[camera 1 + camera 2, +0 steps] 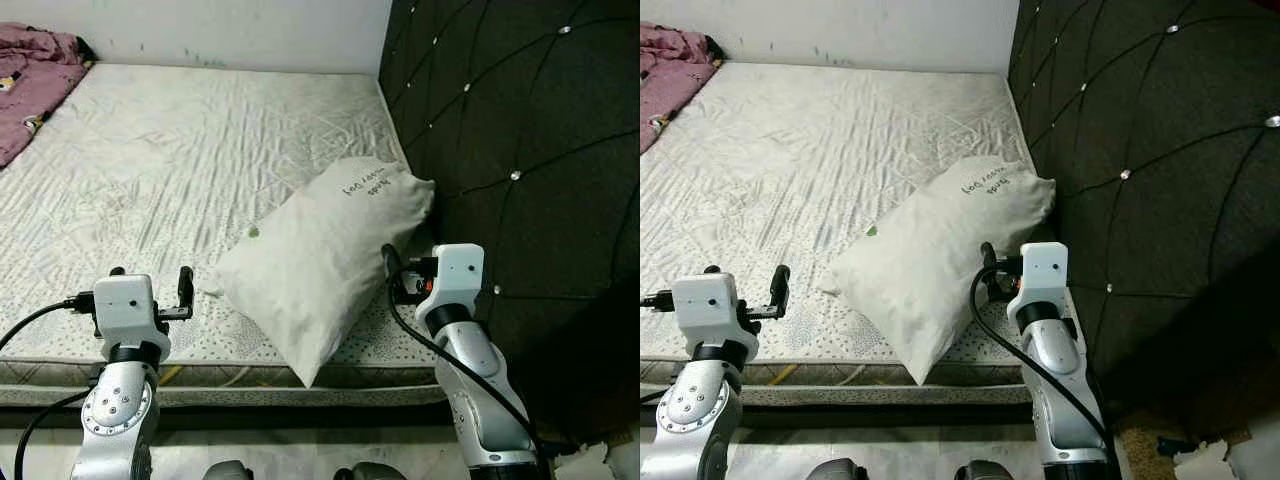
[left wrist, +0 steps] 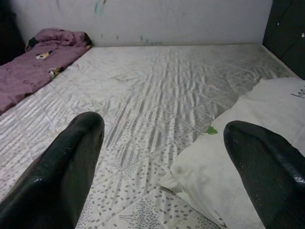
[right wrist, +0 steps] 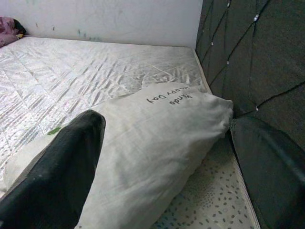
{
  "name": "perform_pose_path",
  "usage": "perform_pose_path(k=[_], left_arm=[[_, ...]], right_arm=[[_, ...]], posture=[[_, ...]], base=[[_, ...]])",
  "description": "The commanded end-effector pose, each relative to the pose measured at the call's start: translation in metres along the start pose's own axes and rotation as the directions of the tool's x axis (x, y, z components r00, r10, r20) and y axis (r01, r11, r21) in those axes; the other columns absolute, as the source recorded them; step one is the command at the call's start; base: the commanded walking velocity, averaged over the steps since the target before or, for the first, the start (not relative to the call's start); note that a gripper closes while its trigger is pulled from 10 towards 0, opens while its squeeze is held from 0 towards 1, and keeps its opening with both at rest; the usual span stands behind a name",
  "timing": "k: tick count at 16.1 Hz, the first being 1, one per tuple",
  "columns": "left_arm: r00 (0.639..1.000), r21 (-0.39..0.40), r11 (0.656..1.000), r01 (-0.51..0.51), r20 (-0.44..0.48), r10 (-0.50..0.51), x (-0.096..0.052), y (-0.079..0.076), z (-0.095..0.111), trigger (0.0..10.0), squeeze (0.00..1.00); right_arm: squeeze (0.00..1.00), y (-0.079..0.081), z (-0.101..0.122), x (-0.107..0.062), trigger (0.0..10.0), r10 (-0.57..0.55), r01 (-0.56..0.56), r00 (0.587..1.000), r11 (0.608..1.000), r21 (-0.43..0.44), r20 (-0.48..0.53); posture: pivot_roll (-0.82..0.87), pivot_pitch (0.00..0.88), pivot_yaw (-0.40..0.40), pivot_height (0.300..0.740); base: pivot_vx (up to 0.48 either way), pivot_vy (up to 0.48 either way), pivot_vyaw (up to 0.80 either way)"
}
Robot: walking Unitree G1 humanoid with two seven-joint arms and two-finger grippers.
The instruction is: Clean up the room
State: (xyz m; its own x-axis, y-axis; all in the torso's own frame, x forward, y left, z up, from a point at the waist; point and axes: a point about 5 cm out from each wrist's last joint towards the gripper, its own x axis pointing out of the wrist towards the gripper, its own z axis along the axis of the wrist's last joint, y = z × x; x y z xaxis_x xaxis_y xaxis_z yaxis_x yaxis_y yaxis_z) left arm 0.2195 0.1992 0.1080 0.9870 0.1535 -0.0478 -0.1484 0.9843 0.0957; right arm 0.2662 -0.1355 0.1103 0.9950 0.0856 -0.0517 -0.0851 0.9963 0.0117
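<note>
Overhanging the mattress (image 1: 180, 150) edge, the pillow (image 1: 320, 255) lies between both released claws, apparently untouched.

Open mattress (image 1: 180, 160) leftward, pillow (image 1: 320, 255) against headboard (image 1: 520, 150) blocking the right

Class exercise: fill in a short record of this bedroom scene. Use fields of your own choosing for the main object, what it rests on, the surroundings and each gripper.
Main object: white pillow with dark writing near one end, lying askew
Rests on: bare quilted mattress, one corner overhanging the near edge
Beside it: dark tufted headboard, on the robot's right
Far corner: pink blanket, bunched up
Left gripper: open, above the mattress's near edge, left of the pillow
Right gripper: open, just right of the pillow
</note>
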Motion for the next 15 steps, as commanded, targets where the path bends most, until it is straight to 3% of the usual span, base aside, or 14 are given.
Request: perform_pose_path(k=[1,6,15], left_arm=[[1.000,0.004,1.000,-0.003,-0.010,0.003,0.0009,-0.0010,-0.0005,10.0,0.00],[1.000,0.000,1.000,-0.008,-0.001,0.008,0.0024,-0.0028,0.0021,10.0,0.00],[1.000,-0.040,0.999,-0.019,0.017,0.020,0.0025,-0.0050,0.0062,10.0,0.00]], right_arm=[[0.00,-0.0016,-0.0008,0.0009,10.0,0.000,0.000,1.000,1.000,0.001,-0.009],[0.00,-0.0011,-0.0009,0.0016,10.0,0.004,-0.004,1.000,1.000,-0.004,-0.010],[0.00,0.0010,-0.0028,0.0028,10.0,0.024,-0.024,1.000,1.000,-0.006,-0.017]], posture=[[0.06,0.047,-0.022,0.691],[0.06,0.049,-0.025,0.633],[0.06,0.042,-0.034,0.633]], base=[[0.000,0.000,0.00],[0.000,0.000,0.00],[0.000,0.000,0.00]])
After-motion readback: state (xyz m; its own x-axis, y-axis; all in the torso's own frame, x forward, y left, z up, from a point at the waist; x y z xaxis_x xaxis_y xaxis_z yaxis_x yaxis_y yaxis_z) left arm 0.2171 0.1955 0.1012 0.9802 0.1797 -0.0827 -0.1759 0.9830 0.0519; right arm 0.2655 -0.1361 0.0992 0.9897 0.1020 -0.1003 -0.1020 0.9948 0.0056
